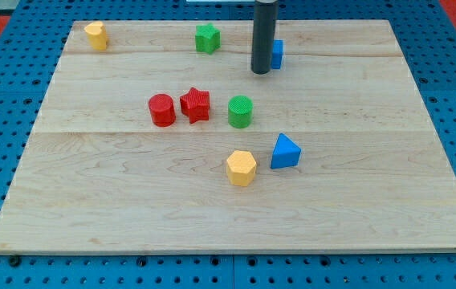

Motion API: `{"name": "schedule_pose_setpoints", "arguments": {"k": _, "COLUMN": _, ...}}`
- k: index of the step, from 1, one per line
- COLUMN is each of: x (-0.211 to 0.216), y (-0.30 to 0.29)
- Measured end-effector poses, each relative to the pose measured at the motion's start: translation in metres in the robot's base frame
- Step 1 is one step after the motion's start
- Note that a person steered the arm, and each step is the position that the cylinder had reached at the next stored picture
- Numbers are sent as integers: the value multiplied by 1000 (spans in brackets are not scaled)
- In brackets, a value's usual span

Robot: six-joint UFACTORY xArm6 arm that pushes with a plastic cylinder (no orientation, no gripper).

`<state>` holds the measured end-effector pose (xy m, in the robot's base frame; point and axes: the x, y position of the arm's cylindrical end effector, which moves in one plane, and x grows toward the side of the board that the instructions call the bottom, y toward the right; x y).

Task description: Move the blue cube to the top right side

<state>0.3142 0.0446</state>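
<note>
The blue cube sits near the view's top, a little right of centre, and is mostly hidden behind my dark rod. My tip rests on the wooden board right against the cube's left side, touching or nearly touching it. Only the cube's right edge shows.
A green star block lies left of my tip, and a yellow block at the top left. A red cylinder, red star and green cylinder form a row mid-board. A yellow hexagonal block and blue triangular block lie below.
</note>
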Motion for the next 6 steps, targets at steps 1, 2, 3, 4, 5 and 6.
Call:
{"name": "schedule_pose_setpoints", "arguments": {"k": 1, "x": -7, "y": 0}}
{"name": "schedule_pose_setpoints", "arguments": {"k": 2, "x": -15, "y": -8}}
{"name": "schedule_pose_setpoints", "arguments": {"k": 3, "x": -19, "y": -22}}
{"name": "schedule_pose_setpoints", "arguments": {"k": 4, "x": -34, "y": -15}}
{"name": "schedule_pose_setpoints", "arguments": {"k": 5, "x": -37, "y": 6}}
{"name": "schedule_pose_setpoints", "arguments": {"k": 6, "x": -37, "y": 33}}
